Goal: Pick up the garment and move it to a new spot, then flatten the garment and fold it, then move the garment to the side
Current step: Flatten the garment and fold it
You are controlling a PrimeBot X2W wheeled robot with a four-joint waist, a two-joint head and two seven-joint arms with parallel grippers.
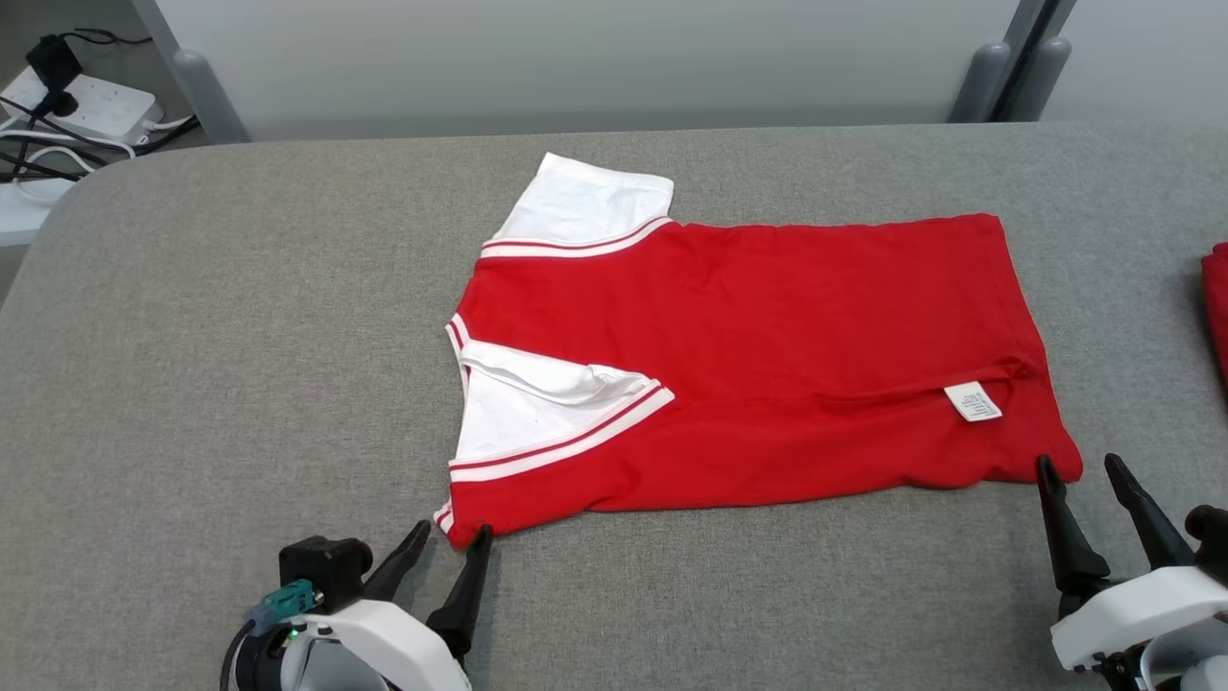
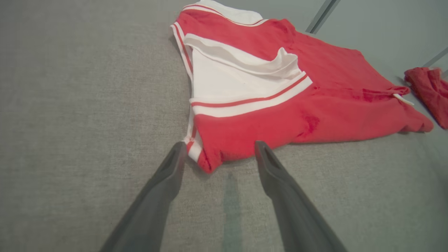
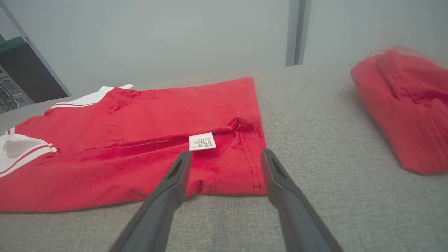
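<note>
— From the head view: where is the shirt [image 1: 748,365]?

— Spread mid-counter [image 1: 240,336], neck end to the left, hem to the right, a sleeve tucked in on top. The near long edge looks turned over already, with the label [image 1: 973,401] showing.

— And the pincers?

— The left pincer [image 1: 453,530] is at the near neck-side corner, the right pincer [image 1: 1078,464] at the near hem corner. Both stand apart and hold nothing.

— What does the left wrist show?

— The striped corner lies on the counter between its two fingers, about at the tips. They aren't closed on it.

— The right wrist?

— The same: the hem corner sits between the open fingers, with the label just beyond. Another red cloth [image 3: 406,108] lies off to the side, well apart.

— So which step?

— I'd say the fold. It's already laid flat, and both corners are lined up for a grip.

— Next?

— Probably dip a little so a finger slides under each corner, pinch both together, then lift evenly and carry the near edge over to the far one. Uneven lifting could skew the fold.
</note>
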